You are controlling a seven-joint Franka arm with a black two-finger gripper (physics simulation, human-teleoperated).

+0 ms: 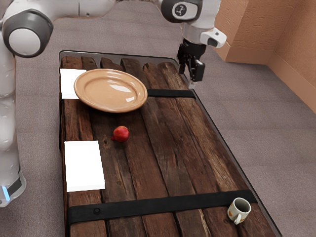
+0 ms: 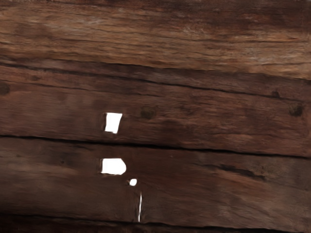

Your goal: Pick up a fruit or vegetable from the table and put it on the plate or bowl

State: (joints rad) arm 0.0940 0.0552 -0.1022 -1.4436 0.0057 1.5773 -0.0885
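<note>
Hovering hand (image 1: 193, 79) over rough plank table (image 1: 163, 148), grip unreadable | round red fruit (image 1: 120, 134) | glossy tan plate (image 1: 110, 90)

Dark brown wood of the counter (image 2: 209, 43) runs across the picture as long weathered planks (image 2: 218, 121) lying side by side, their grain streaked lighter and darker. Narrow black seams (image 2: 194, 147) separate one plank from the next. A small round knot (image 2: 148, 112) sits in one plank, and another knot (image 2: 296, 110) lies well apart from it in the same plank. Just beside the first knot is a bright white patch (image 2: 112, 122). A second white patch (image 2: 113, 166) lies across the seam from it, on the neighbouring plank. Near that second patch are a tiny white spot (image 2: 132, 182) and a thin white sliver (image 2: 140, 206).
</note>
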